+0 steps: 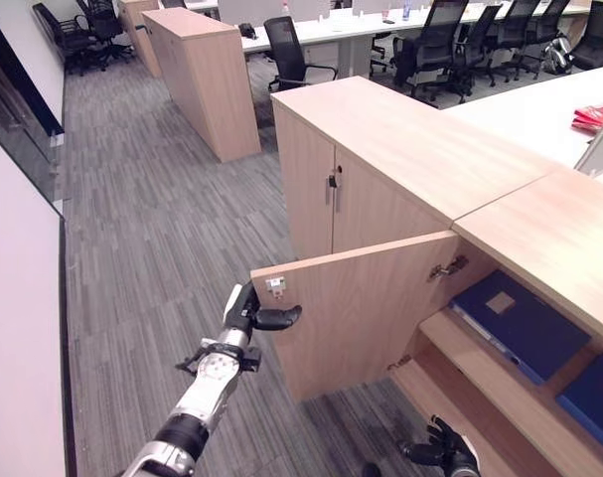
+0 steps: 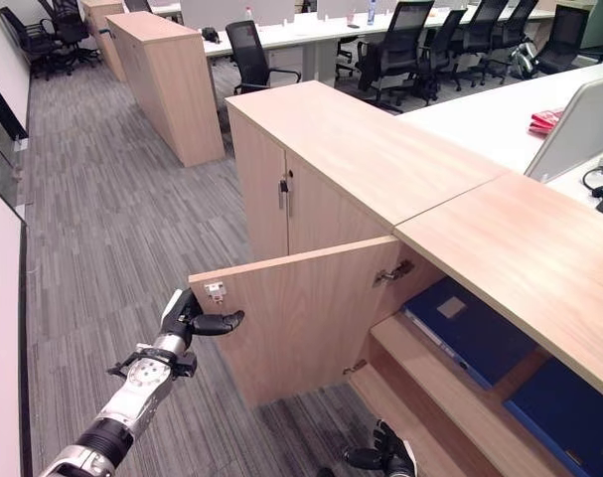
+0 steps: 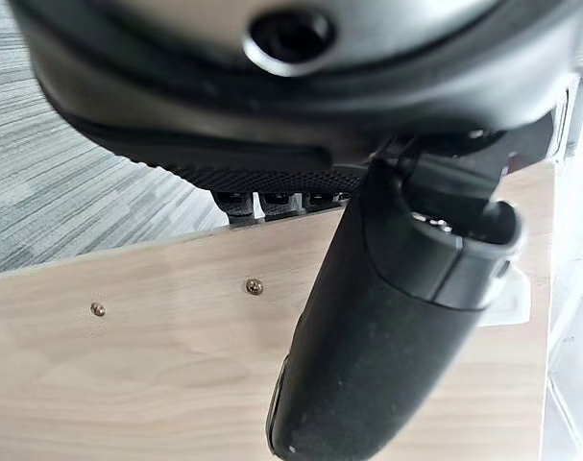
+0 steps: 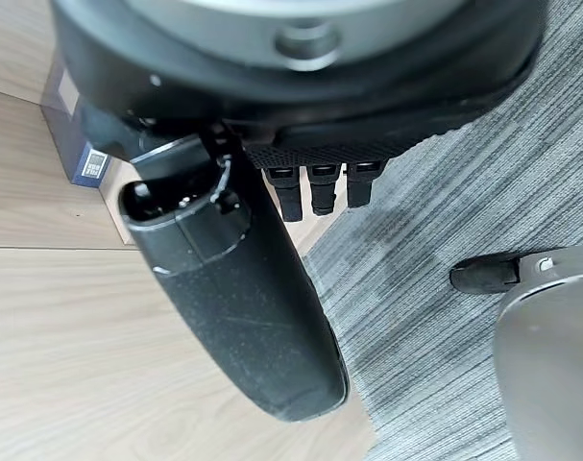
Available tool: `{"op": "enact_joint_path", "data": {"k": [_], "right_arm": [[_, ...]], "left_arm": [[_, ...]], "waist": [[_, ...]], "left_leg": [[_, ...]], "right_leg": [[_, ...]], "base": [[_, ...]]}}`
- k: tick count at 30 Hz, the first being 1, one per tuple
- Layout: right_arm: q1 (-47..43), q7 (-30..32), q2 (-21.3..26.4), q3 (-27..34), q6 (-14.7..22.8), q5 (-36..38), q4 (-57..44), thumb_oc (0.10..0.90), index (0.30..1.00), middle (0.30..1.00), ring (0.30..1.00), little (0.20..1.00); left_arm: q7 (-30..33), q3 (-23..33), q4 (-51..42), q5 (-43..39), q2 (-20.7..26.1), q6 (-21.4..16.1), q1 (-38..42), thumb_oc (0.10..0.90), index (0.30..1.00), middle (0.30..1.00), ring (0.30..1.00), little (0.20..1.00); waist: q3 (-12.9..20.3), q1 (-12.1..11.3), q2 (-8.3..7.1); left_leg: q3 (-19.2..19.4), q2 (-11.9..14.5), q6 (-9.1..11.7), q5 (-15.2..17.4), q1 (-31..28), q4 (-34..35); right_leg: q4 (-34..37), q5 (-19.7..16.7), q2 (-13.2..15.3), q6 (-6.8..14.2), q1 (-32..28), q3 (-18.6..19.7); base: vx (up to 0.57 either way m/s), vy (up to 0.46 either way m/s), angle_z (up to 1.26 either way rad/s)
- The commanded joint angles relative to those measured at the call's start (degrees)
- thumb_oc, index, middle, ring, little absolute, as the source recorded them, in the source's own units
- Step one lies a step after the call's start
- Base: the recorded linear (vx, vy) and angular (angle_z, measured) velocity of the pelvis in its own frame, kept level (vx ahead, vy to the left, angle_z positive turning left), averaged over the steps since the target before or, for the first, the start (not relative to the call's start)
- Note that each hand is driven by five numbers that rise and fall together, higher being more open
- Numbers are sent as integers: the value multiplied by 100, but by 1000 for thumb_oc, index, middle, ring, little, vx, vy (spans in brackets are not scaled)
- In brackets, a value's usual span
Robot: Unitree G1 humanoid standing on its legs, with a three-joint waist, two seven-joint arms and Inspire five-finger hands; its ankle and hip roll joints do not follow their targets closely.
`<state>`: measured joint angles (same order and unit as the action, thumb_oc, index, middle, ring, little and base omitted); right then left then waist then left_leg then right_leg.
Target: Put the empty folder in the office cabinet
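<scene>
A blue folder (image 1: pixel 520 323) lies flat on the upper shelf (image 1: pixel 510 388) inside the open office cabinet (image 1: pixel 539 238), its white label facing up. A 2nd blue folder (image 1: pixel 591 397) lies on the same shelf, further toward the robot's right. The cabinet door (image 1: pixel 356 313) stands swung wide out over the grey carpet (image 1: pixel 162 219). The left hand (image 1: pixel 253 312) is at the door's free upper corner: its thumb lies across the inner face beside a small white catch (image 1: pixel 275 286), fingers reaching around the side edge, hooking the door. The right hand (image 1: pixel 442 452) hangs low beside the bottom shelf (image 1: pixel 450 407), fingers loosely spread, holding nothing. Black office chairs (image 1: pixel 430 40) line a long white desk (image 1: pixel 331 25) beyond
</scene>
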<state>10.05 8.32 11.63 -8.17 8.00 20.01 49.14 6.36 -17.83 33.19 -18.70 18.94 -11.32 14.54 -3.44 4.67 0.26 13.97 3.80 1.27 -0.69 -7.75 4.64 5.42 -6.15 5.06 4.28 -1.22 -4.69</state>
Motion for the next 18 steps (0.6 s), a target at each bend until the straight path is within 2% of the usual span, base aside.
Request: {"op": "enact_joint_path", "data": {"k": [1,2,4,5,6,7,8,9,10,11,12,14,15,16,17,18], "right_arm": [[-457,111,230,195,361,216,-49,800,900,900,900,900],[-642,176,317,225,354,248,-18,800,900,900,900,900],[-930,254,417,186,349,293,86,800,900,900,900,900],[-1140,246,491,143,346,298,142,800,900,900,900,900],[-1232,186,523,159,315,317,142,800,900,900,900,900],[-1193,184,547,248,285,321,120,800,900,900,900,900],[-1210,170,538,320,272,351,71,800,900,900,900,900],[-1315,202,352,569,292,470,-129,800,900,900,900,900],[-1429,266,203,600,297,560,-291,800,900,900,900,900],[-1468,338,129,572,332,556,-375,800,900,900,900,900],[-1470,339,125,571,331,555,-376,800,900,900,900,900],[-1473,361,-7,410,359,423,-523,800,900,900,900,900],[-1467,364,-13,403,357,421,-530,800,900,900,900,900],[-1473,327,-50,385,364,444,-521,800,900,900,900,900],[-1475,287,-74,329,324,398,-468,800,900,900,900,900],[-1474,281,-101,326,286,363,-420,800,900,900,900,900]], "left_arm": [[-447,-343,-116,-72,-274,-600,956,800,900,900,900,900],[-604,-416,-295,-284,-361,-593,741,800,900,900,900,900],[-683,-429,-543,-423,-306,-608,593,800,900,900,900,900],[-801,-339,-766,-452,-183,-627,264,800,900,900,900,900],[-880,-229,-810,-611,-197,-633,-90,800,900,900,900,900],[-952,-249,-833,-691,-241,-555,-221,800,900,900,900,900],[-1040,-206,-907,-751,-246,-543,-382,800,900,900,900,900],[-1222,-95,-1146,-843,-142,-529,-833,800,900,900,900,900],[-1217,-111,-1258,-914,-89,-493,-832,800,900,900,900,900],[-1217,-179,-1466,-790,85,-463,-878,800,900,900,900,900],[-1215,-176,-1470,-789,89,-460,-878,800,900,900,900,900],[-1236,-41,-1736,-557,293,-401,-1239,800,900,900,900,900],[-1236,-34,-1745,-556,299,-397,-1249,800,900,900,900,900],[-1241,80,-1820,-516,342,-373,-1418,800,900,900,900,900],[-1262,198,-1912,-422,389,-352,-1641,800,900,900,900,900],[-1257,259,-1928,-299,425,-351,-1715,800,900,900,900,900]], "waist": [[20,254,84],[-134,293,115],[-322,158,76],[-378,-22,27],[-344,-59,2],[-353,-44,60],[-361,-14,81],[-468,52,-24],[-679,41,-32],[-832,-162,99],[-824,-144,88],[-721,-421,133],[-705,-426,122],[-637,-483,159],[-525,-637,167],[-433,-728,152]], "left_leg": [[129,496,563,39,-72,36],[165,561,613,-42,-57,-173],[-292,533,686,147,269,-764],[-1158,255,680,554,411,-1173],[-1607,85,609,908,270,-1211],[-1714,52,516,941,195,-1102],[-1622,72,436,927,128,-864],[-1099,-107,201,888,43,-432],[-853,-84,176,751,106,-265],[-556,-59,121,652,308,-285],[-573,-67,124,628,334,-288],[70,16,54,474,511,-390],[82,11,53,451,533,-389],[350,62,9,385,539,-358],[633,72,-27,282,531,-284],[784,98,-4,240,562,-276]], "right_leg": [[-317,693,374,540,-460,43],[-376,690,345,514,-363,249],[-554,684,359,503,-123,529],[-706,620,316,506,162,902],[-754,563,267,505,322,1235],[-813,527,234,511,392,1381],[-823,465,233,551,472,1473],[-681,26,365,966,938,1820],[-850,-185,379,1072,1349,1776],[-1223,177,688,862,1368,583],[-1214,160,700,857,1379,569],[-1739,560,1113,608,907,-842],[-1728,535,1114,601,931,-831],[-2001,679,1148,608,797,-970],[-2123,744,1193,657,589,-920],[-2014,748,1284,685,388,-977]], "base": [[-102,-32,-4],[-145,7,-12],[-218,45,-93],[-204,129,-129],[-150,204,-106],[-107,250,-220],[-332,402,-202],[-590,318,-162],[-847,356,-134],[-583,120,-217],[-442,145,-238],[-295,94,-139],[-253,76,-144],[-202,39,-182],[-253,-10,-157],[-161,-27,-184]]}}
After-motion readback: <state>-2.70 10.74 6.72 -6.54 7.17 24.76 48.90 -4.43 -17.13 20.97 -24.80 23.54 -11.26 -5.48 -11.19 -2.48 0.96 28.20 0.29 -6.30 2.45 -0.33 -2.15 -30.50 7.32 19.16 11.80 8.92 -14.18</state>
